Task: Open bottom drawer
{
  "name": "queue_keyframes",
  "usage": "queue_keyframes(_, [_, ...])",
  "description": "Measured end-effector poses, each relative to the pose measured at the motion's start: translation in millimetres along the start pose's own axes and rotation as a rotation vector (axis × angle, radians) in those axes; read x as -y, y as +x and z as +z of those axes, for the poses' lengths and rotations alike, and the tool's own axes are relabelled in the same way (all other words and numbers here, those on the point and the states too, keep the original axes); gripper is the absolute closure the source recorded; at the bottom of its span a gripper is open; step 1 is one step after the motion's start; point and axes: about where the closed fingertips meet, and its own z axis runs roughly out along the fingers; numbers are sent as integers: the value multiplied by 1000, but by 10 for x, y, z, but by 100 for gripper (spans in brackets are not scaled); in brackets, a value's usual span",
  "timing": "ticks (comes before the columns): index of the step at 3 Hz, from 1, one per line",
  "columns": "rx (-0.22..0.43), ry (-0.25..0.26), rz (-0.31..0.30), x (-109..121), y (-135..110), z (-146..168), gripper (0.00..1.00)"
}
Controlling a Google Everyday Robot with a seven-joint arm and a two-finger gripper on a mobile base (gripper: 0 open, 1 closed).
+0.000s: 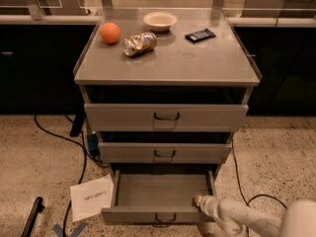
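The bottom drawer (160,214) is a grey metal drawer with a small dark wire handle (165,218) at its centre. It stands pulled out from the cabinet, and its inside shows bare. My gripper (199,200) is at the drawer's right front corner, at the top of the front panel. My white arm (247,220) reaches in from the lower right.
Above are a mid-sized drawer (164,152) and a wide top drawer (166,117). On the cabinet top lie an orange (110,32), a crumpled foil bag (139,44), a white bowl (160,20) and a dark packet (200,34). A paper sheet (91,197) and cables lie on the floor at left.
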Motion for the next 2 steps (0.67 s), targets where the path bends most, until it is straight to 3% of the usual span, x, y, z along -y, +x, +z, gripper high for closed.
queue_keyframes(1, [11,-10,-7,-35,24,-35,100])
queue_keyframes(2, [88,-12,-33,-90,-41,-192,100])
